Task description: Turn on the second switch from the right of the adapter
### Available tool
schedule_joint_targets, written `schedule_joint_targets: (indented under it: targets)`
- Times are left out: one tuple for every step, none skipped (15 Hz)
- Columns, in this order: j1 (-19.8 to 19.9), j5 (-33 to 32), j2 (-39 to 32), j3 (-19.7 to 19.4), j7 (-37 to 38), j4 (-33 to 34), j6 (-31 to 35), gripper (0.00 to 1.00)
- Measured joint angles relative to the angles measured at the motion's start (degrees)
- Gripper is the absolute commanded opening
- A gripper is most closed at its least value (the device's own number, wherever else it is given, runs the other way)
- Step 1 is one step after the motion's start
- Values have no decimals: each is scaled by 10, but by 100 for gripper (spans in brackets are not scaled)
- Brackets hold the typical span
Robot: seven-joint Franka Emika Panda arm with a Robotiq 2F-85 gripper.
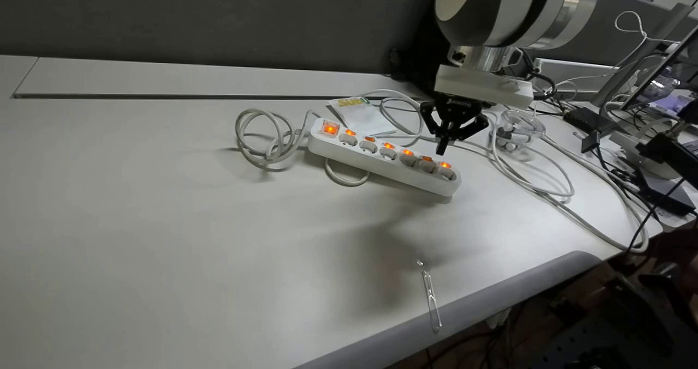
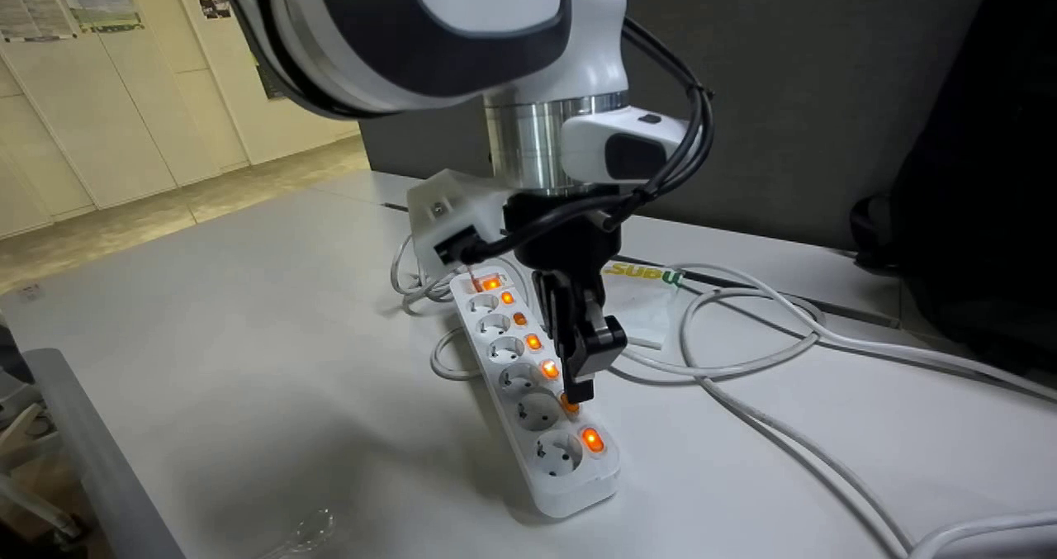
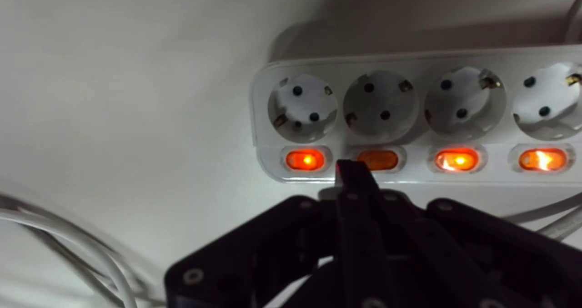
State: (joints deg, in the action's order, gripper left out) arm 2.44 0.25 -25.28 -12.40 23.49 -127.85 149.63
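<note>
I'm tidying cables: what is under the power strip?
A cable loop shows beside the power strip, its ends lost at the edge in both exterior views. Whether it or anything else lies underneath cannot be seen; the strip covers that.

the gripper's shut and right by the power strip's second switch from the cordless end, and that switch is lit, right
That second switch is unlit, as the wrist view shows; the gripper is indeed shut and right by it.
</note>
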Motion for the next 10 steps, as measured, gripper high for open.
schedule_joint_targets:
  targets:
    - [-1,0,-4,0,0,0,4,0]
    - [-2,0,-8,0,0,0,8,0]
    - [-3,0,-11,0,0,0,14,0]
    - [-4,0,-14,0,0,0,20,0]
    - [-5,0,-17,0,0,0,26,0]
    - [-5,0,-19,0,0,0,30,0]
    - [-5,1,-20,1,0,0,34,0]
    - [-5,1,-21,1,0,0,36,0]
    - [-5,2,-22,2,0,0,37,0]
    - [-6,3,-23,2,0,0,37,0]
